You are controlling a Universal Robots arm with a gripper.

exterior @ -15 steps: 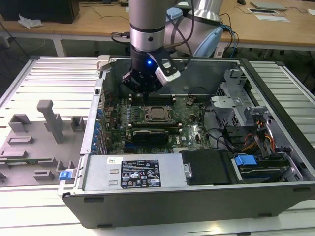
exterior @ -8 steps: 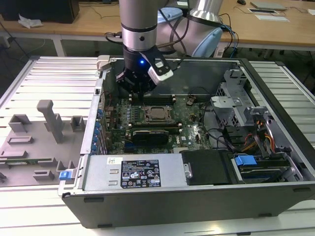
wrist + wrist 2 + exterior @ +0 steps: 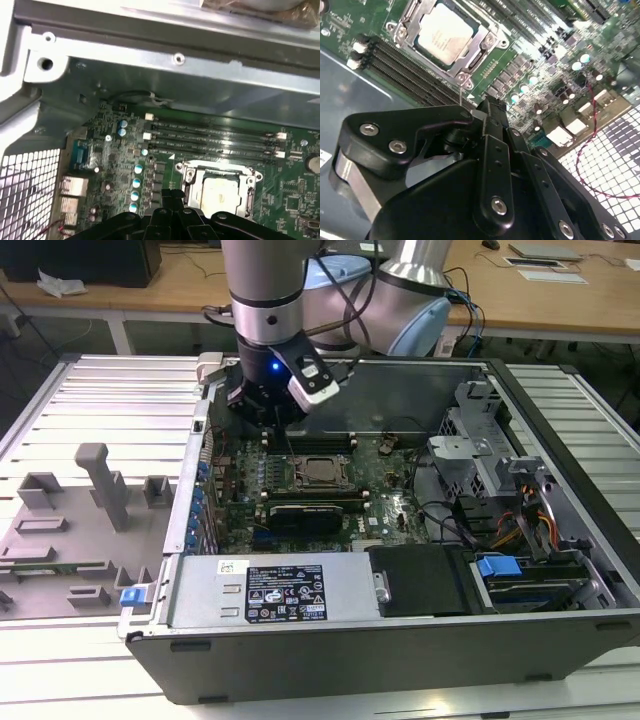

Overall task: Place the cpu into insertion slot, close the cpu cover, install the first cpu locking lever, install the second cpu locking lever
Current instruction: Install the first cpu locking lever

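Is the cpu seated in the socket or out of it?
In. The silvery-grey square cpu lies flat within the metal-framed insertion slot.

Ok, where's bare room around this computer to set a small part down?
Bare slatted table beyond the grey tray, on the exterior view's left of the computer case, and a strip on that view's right. Inside is crowded: the end effector hangs over the green board near the chip, cables beside.

The silver-grey tubular metal arm (image 3: 262,275) has pale blue plastic joint caps (image 3: 418,332), with thin black cables (image 3: 349,300) looping beside it. Its black wrist collar (image 3: 255,395) carries a small blue light (image 3: 274,366) (glowing). The matte black gripper (image 3: 487,107) is studded with round silver screw heads (image 3: 498,205).
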